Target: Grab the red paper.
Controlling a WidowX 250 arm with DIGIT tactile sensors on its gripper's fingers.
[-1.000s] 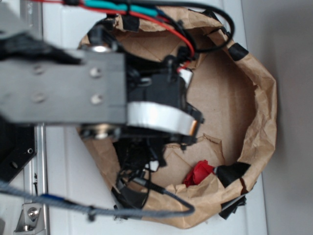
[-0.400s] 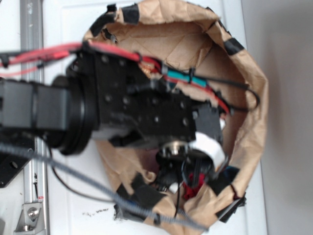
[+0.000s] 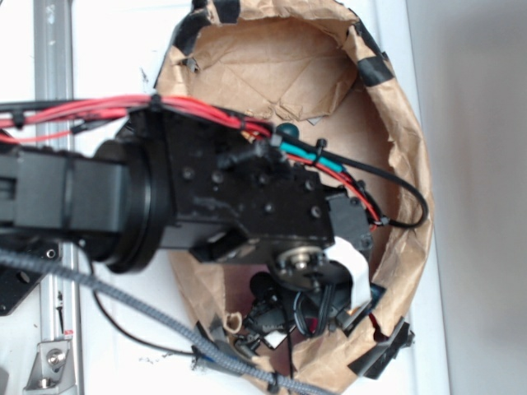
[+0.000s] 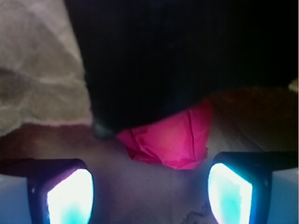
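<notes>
The red paper (image 4: 170, 142) is a crumpled pinkish-red wad lying on the brown bag floor, partly under a large black shape (image 4: 182, 56). In the wrist view it sits just ahead of my gripper (image 4: 149, 191), nearer the right finger. Both glowing fingertips (image 4: 70, 196) stand wide apart with nothing between them, so the gripper is open. In the exterior view my arm (image 3: 247, 202) reaches down into the paper bag and hides the wad; the gripper (image 3: 309, 317) is low at the bag's near side.
A brown paper bag (image 3: 408, 197) with black tape patches on its rim surrounds the gripper. Red wires (image 3: 99, 111) and a grey braided cable (image 3: 123, 300) run along the arm. A metal rail (image 3: 53, 49) lies at left on the white table.
The arm swung from above the bag's left side down into its near-right corner. The red wad, visible a second ago from outside, is now covered by the wrist.
</notes>
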